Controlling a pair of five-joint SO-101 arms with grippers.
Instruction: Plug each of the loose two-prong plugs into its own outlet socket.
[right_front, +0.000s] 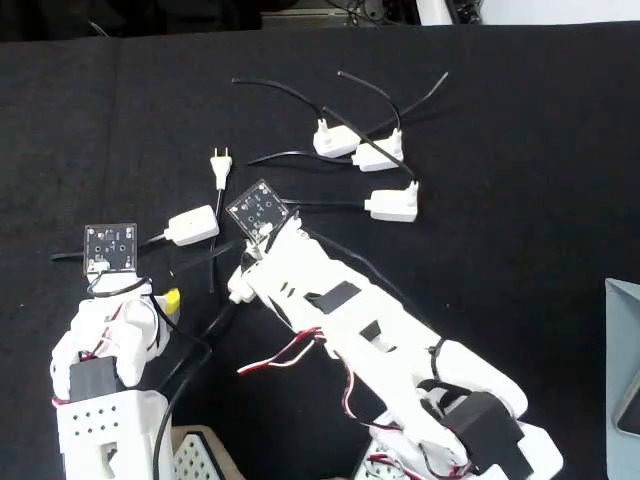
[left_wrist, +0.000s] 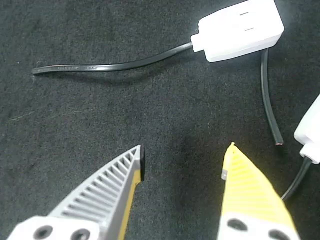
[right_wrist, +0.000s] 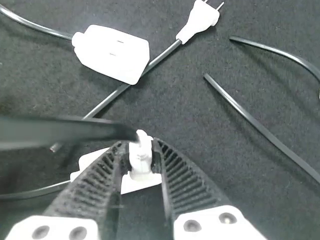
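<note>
My right gripper (right_wrist: 138, 144) is shut on a white two-prong plug (right_wrist: 138, 156) whose black cord runs off sideways. The plug stands on a white outlet socket (right_wrist: 91, 161) that lies under the fingers; in the high view this pair (right_front: 241, 284) sits at the table's middle. Another white socket (right_front: 192, 225) (right_wrist: 112, 52) (left_wrist: 240, 27) lies free just beyond, with a loose plug (right_front: 220, 160) (right_wrist: 201, 19) farther back. My left gripper (left_wrist: 182, 160) is open above bare black cloth, short of that free socket, its yellow finger (right_front: 172, 298) near the held pair.
Three more white sockets or plugs with black cords (right_front: 335, 140) (right_front: 385, 150) (right_front: 392, 205) lie at the back centre. Loose black cords (right_wrist: 260, 130) cross the cloth. A grey-blue object (right_front: 625, 370) stands at the right edge.
</note>
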